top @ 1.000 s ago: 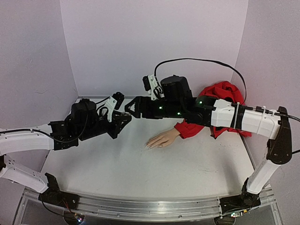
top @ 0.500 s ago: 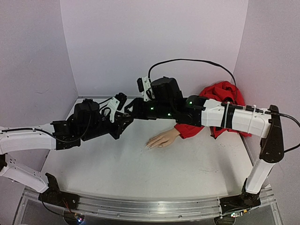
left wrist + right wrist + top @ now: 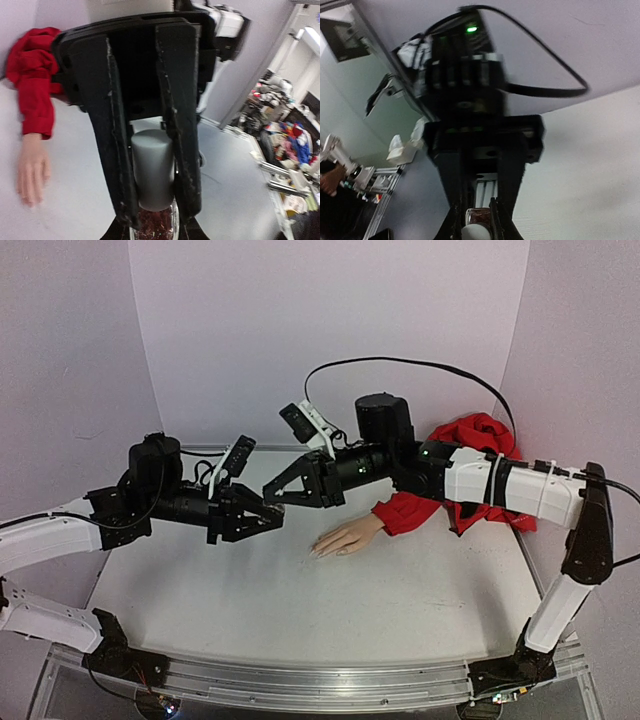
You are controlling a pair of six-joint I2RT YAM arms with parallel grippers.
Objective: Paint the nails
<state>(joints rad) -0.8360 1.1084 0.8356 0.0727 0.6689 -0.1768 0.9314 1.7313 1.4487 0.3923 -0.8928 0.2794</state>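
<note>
A small polish bottle (image 3: pixel 152 229) of clear glass with red glitter stands between my left gripper's (image 3: pixel 152 231) fingers, which are shut on it. Its white cap (image 3: pixel 152 167) is pinched by my right gripper (image 3: pixel 475 229), shut on it from the opposite side. In the top view the two grippers (image 3: pixel 270 506) meet tip to tip above the table, left of centre. The pale mannequin hand (image 3: pixel 346 537) lies flat to their right, fingertips and tiny nails (image 3: pixel 316 551) pointing left. Its red sleeve (image 3: pixel 408 513) runs back under the right arm.
Bunched red fabric (image 3: pixel 478 437) lies at the back right against the wall. A black cable (image 3: pixel 420 364) arcs over the right arm. Lilac walls close in the white table (image 3: pixel 300 620) on three sides. A metal rail (image 3: pixel 310 685) runs along the near edge.
My right gripper has closed on the bottle's cap; a second ago it stood open beside the left gripper. Both wrists have turned, and the left arm has drawn back to the left.
</note>
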